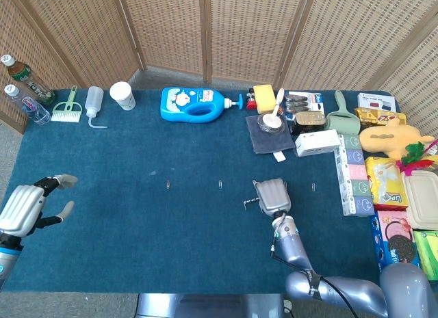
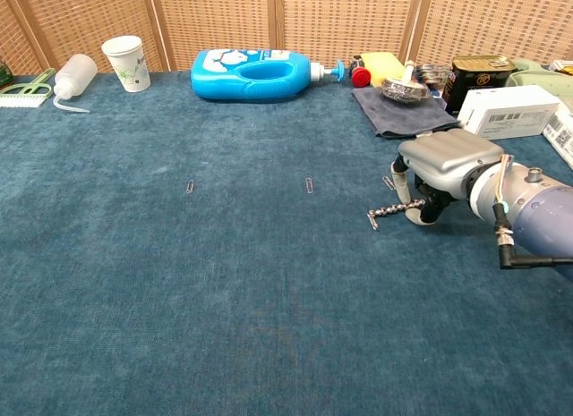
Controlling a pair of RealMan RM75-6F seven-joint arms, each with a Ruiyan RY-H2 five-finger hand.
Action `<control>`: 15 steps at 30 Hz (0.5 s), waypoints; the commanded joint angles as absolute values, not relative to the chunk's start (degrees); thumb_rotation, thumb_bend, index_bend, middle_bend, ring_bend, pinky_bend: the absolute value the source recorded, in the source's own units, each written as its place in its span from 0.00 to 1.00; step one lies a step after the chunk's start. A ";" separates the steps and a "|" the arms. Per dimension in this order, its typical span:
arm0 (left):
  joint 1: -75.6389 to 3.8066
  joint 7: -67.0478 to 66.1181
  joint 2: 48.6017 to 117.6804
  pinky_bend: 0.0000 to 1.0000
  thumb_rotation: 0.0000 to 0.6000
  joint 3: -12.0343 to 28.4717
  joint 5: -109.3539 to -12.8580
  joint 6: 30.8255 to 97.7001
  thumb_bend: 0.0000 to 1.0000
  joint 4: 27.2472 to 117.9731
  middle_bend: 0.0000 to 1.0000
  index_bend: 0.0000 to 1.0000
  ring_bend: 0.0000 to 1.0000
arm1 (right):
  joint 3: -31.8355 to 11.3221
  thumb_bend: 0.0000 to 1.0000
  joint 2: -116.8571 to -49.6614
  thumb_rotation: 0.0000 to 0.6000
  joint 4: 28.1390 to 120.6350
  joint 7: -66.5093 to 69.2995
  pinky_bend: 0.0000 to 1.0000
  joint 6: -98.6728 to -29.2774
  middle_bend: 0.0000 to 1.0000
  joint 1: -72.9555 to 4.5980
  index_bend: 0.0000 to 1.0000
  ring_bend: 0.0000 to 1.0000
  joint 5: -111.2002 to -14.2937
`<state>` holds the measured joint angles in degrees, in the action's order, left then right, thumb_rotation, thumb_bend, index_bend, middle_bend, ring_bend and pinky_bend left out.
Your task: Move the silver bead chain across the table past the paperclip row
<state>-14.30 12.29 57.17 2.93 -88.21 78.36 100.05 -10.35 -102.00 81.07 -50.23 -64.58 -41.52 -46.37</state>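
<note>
Now right hand (image 2: 448, 165) fingers (image 2: 400, 179) hold bead chain (image 2: 394, 210).

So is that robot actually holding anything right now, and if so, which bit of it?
Yes. The right hand pinches the silver bead chain at its right end, the rest trailing left on the table. The left hand holds nothing, fingers apart.

Three paperclips (image 1: 170, 183), one bead chain (image 2: 391, 211)

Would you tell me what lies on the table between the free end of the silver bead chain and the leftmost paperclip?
In the chest view, one paperclip lies between the silver bead chain and the leftmost paperclip; otherwise bare blue table.
</note>
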 commanded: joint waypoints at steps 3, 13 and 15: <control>-14.19 12.37 57.04 0.72 0.97 2.86 -88.29 78.47 0.35 100.08 0.40 0.29 0.40 | -10.28 0.41 -102.11 1.00 81.19 -50.42 0.98 -64.61 0.90 -41.68 0.58 0.98 -46.11; -13.95 12.59 56.99 0.72 0.97 2.82 -88.45 78.84 0.35 100.21 0.40 0.29 0.39 | -10.56 0.43 -100.47 1.00 83.76 -48.55 0.98 -66.15 0.91 -41.14 0.62 0.98 -47.50; -13.91 12.61 56.99 0.72 0.97 2.88 -88.43 78.98 0.35 100.24 0.40 0.29 0.39 | -10.53 0.44 -99.65 1.00 85.11 -47.73 0.98 -66.87 0.91 -40.79 0.62 0.98 -48.59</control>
